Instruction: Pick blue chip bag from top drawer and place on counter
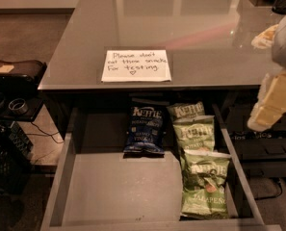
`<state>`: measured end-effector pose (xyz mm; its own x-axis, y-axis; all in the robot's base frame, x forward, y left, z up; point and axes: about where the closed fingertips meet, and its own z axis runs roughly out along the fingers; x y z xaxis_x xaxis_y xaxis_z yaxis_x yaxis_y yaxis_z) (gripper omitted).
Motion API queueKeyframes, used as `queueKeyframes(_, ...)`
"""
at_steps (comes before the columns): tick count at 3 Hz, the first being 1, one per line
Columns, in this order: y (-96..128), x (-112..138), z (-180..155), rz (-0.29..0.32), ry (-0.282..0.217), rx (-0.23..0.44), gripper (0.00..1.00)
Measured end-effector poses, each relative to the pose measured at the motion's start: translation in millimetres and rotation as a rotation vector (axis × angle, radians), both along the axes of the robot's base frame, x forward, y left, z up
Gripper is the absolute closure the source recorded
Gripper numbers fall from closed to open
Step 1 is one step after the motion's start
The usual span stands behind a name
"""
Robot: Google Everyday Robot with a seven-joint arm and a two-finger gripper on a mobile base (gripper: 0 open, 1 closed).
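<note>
The blue chip bag (145, 130) lies flat at the back of the open top drawer (109, 191), its white Kettle lettering facing up. Its top edge sits under the front lip of the counter (181, 28). My gripper (273, 100) shows at the right edge of the view, beside the counter's right side, above and to the right of the drawer. It is well apart from the blue bag and holds nothing that I can see.
Three light green Kettle bags (199, 158) lie in a row along the drawer's right side, next to the blue bag. A white handwritten note (136, 65) lies near the counter's front edge. Dark equipment and cables (10, 105) stand on the floor at the left.
</note>
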<state>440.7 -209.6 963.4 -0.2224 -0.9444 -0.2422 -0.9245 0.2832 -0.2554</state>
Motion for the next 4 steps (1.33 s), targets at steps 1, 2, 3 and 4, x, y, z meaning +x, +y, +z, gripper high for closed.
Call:
queueKeyframes(1,21,5,-39,-0.006,-0.019,0.075,0.00)
queueKeyframes(2,51,22,-92,-0.004,-0.024,0.161,0.00)
queueKeyframes(3,90,40,-139,0.026,-0.020,0.242,0.00)
queueKeyframes(4,139,51,-184,0.076,0.006,0.300,0.00)
